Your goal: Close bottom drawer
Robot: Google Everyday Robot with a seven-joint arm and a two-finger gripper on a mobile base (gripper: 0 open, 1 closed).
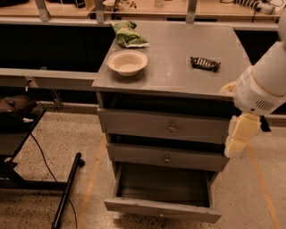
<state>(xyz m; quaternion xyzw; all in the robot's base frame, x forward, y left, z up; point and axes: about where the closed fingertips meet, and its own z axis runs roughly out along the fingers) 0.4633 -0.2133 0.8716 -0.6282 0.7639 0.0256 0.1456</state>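
Gripper, cream-coloured, hung pointing down off the white arm at the cabinet's right front corner, roughly level w/ the top and middle drawers. Open or closed: fully open. It overlapped the cabinet's right edge in view; contact w/ the cabinet couldn't be told.

Bottom drawer sat below and left of the gripper, well apart from it. It was pulled far out, grey front panel near the lower edge of the view, inside walls and floor visible. Middle drawer directly above stood a little way out, round knob at centre, dark gap showing above its front. Top drawer was much the same, knob at centre, dark gap under the cabinet top.

On the top: pale bowl upright near the left front, green bag behind it at the back-left, small dark wrapped bar toward the right, apart from both.

Further out: speckled floor w/ orange tape lines either side of the cabinet, black pole lying on the floor at left, wooden bench along the back.
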